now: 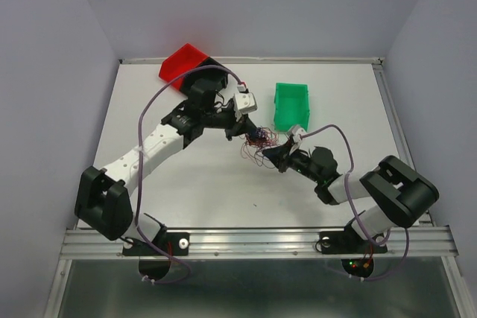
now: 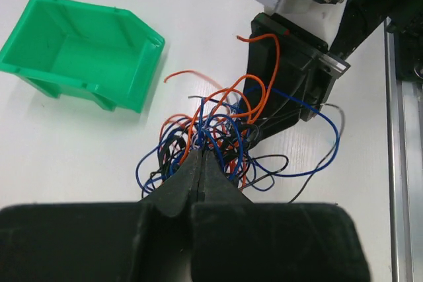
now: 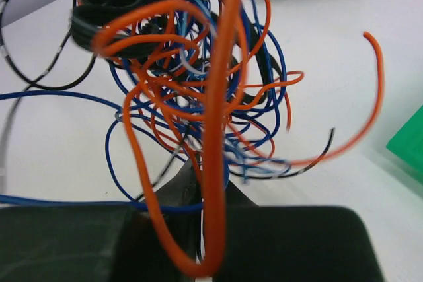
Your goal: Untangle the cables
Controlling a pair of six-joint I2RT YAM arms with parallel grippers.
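Observation:
The cables form one tangled clump of thin orange, blue, black and red strands in the middle of the table, between my two grippers. My left gripper comes in from the left. In its wrist view its jaws are pressed together with their tips buried in the cables. From the other side my right gripper meets the clump; it also shows in the left wrist view. In the right wrist view its jaws stand closed at the foot of the cables. A thick orange loop hangs over them.
A green bin stands open just behind the clump, seen also from the left wrist. Its edge shows at the right of the right wrist view. A red bin sits at the back left, partly behind the left arm.

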